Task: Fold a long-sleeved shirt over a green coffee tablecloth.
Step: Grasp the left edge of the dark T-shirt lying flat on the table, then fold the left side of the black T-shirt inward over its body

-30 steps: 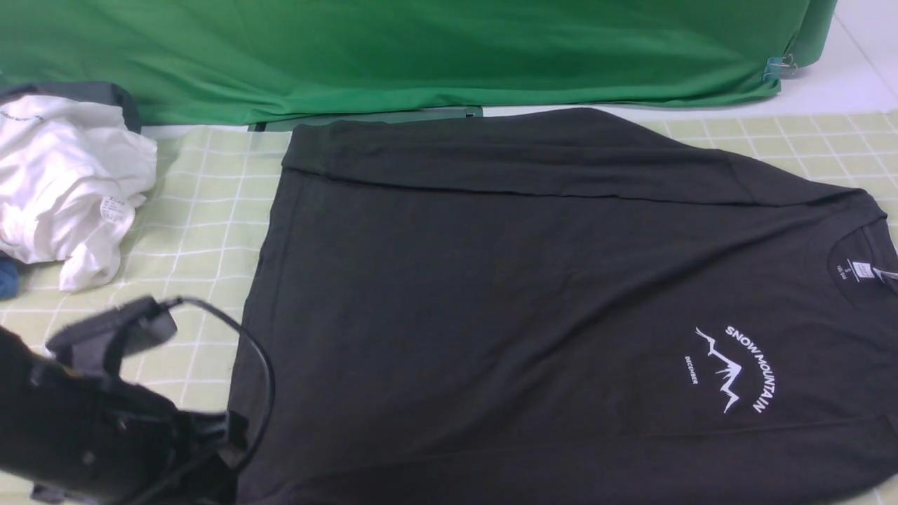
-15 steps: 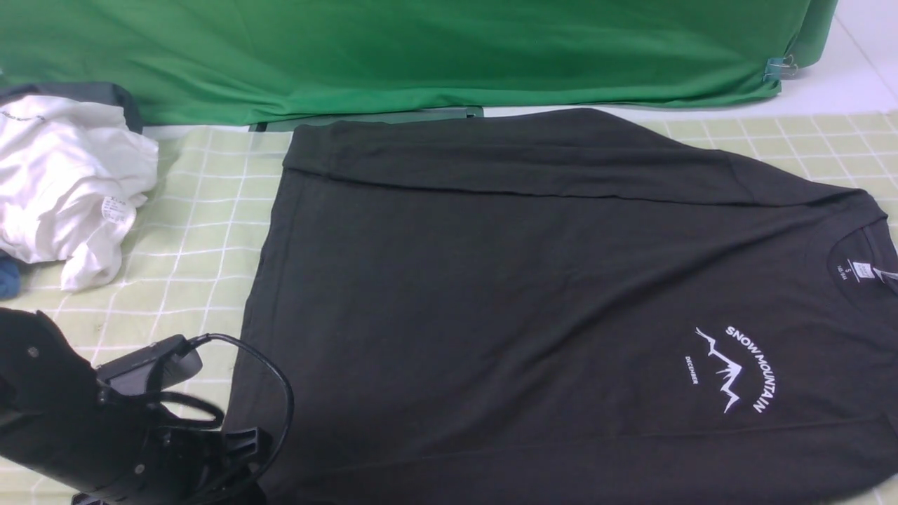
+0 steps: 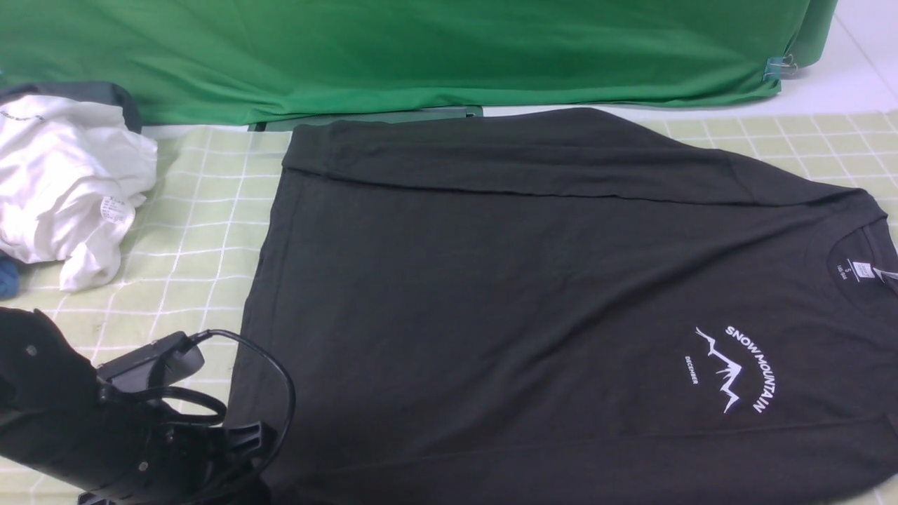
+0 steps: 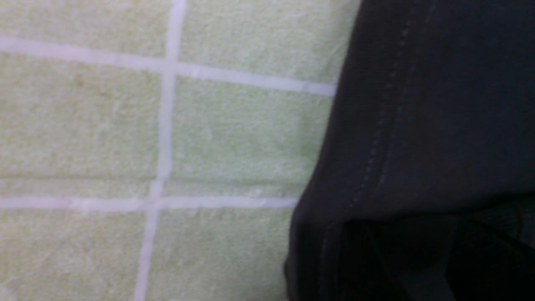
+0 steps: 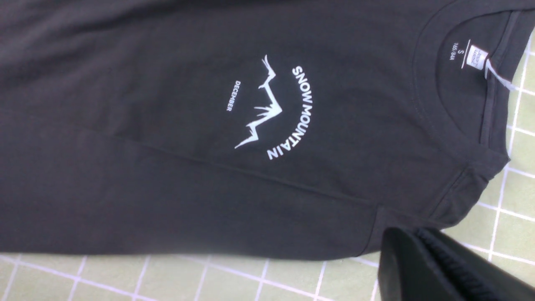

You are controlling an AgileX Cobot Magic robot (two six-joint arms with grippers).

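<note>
The long-sleeved shirt (image 3: 533,294) lies flat on the green coffee tablecloth (image 3: 196,210), hem to the left, collar and white mountain print to the right. A sleeve is folded over along the far side. My left gripper (image 3: 242,452) sits low at the hem's near left corner. In the left wrist view the stitched hem (image 4: 376,138) runs beside the grid cloth (image 4: 125,125), and the jaws are lost in darkness. My right gripper (image 5: 418,240) is shut and empty, hovering over the cloth just off the shirt's shoulder (image 5: 464,188). It is out of the front view.
A crumpled white garment (image 3: 63,182) lies at the far left on the tablecloth, with a grey item behind it. Plain bright green fabric (image 3: 421,49) hangs along the back, held by a blue clip (image 3: 775,66).
My left arm has come down and nearer, towards the hem's near left corner, then settled. The shirt has not moved.
</note>
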